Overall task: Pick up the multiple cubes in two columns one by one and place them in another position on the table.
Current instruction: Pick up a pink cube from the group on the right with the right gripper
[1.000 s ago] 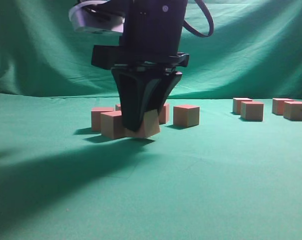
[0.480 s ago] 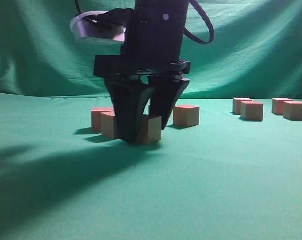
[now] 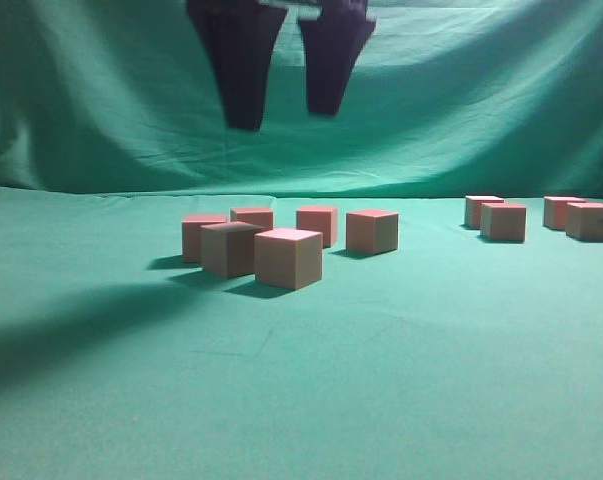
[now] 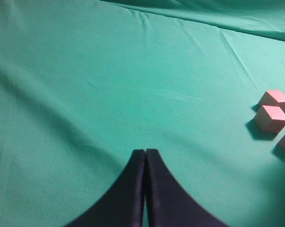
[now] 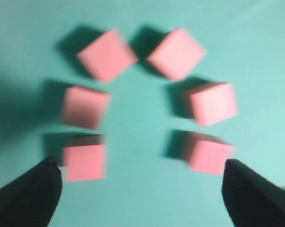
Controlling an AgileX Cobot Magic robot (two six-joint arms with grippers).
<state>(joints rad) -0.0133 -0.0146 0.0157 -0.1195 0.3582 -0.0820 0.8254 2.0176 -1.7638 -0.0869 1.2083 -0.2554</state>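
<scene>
Six small pink cubes (image 5: pixel 142 104) lie directly beneath the right gripper (image 5: pixel 142 189), on the green table (image 3: pixel 401 380). Its two black fingers (image 3: pixel 243 60) hang apart, high above the cluster and holding nothing. From its wrist camera we see the six in two loose columns that close in at the far end, though the picture is blurred. Four more cubes (image 3: pixel 541 217) sit well off to the side of this gripper, in two pairs, near the cloth backdrop (image 3: pixel 481 100). The left gripper (image 4: pixel 145 189) rests low over bare cloth, its fingers pressed together and empty, with a few cubes off to its right.

We judge the cubes light, stiff and sharp-edged — likely wood or foam, matte enough not to slip. We would take one by two opposite flat faces, fingers squared to them. The close spacing leaves little room — a finger could nudge a neighbour.
</scene>
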